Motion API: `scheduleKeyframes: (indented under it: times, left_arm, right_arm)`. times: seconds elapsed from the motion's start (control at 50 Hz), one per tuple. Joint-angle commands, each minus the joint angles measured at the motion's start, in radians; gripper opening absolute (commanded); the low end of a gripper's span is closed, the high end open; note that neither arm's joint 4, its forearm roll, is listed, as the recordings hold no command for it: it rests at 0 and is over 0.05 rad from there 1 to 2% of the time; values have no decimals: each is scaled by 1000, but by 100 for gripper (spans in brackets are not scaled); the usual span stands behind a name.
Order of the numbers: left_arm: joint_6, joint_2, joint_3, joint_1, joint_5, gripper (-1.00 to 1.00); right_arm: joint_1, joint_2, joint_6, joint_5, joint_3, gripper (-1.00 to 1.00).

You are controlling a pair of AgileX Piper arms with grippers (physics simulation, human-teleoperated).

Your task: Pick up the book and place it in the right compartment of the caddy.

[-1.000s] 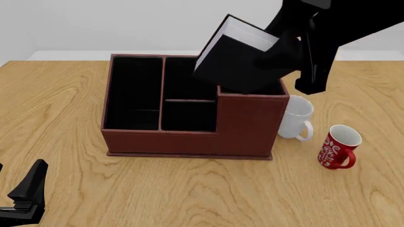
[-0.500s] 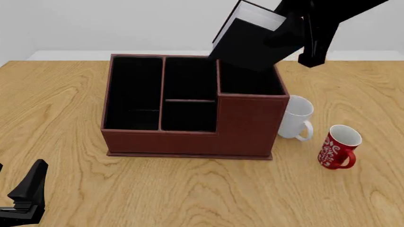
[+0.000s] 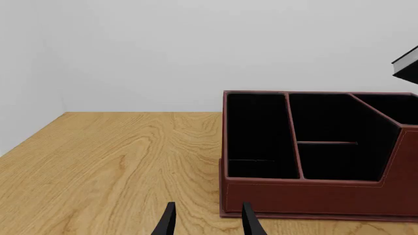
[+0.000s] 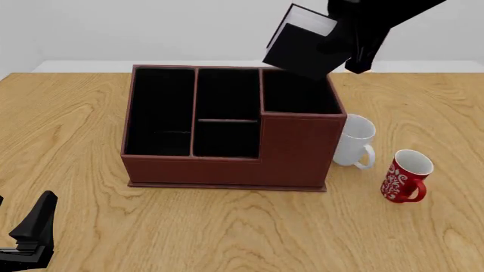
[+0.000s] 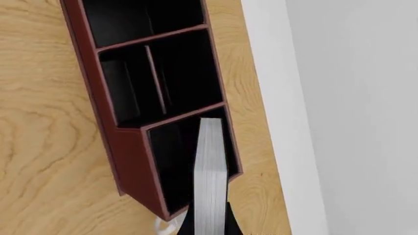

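Note:
The black book (image 4: 301, 50) with white page edges hangs tilted in the air above the back of the caddy's right compartment (image 4: 298, 97). My right gripper (image 4: 342, 46) is shut on the book's right side. In the right wrist view the book's page edges (image 5: 210, 181) stand over the right compartment (image 5: 171, 164). The reddish-brown caddy (image 4: 226, 170) sits mid-table and also shows in the left wrist view (image 3: 313, 196). A corner of the book (image 3: 408, 63) shows there too. My left gripper (image 4: 30, 238) is open and empty, low at the near left, in front of the caddy (image 3: 207, 224).
A white mug (image 4: 354, 141) stands right against the caddy's right wall. A red mug with white pattern (image 4: 404, 175) stands further right and nearer. The table's back edge runs just behind the caddy.
My right gripper has raised the book and carried it right and back, to above the back of the caddy's right compartment. The left arm has not moved.

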Motion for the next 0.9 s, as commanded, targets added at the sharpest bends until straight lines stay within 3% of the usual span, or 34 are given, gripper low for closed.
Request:
scheduleKeyframes:
  times: [0.02, 0.9]
  left_arm:
    - [0, 0, 0, 0, 0, 100]
    - [0, 0, 0, 0, 0, 100]
  right_arm:
    - [-30, 19, 24, -50, 2, -100]
    - [-58, 69, 56, -183, 147, -100]
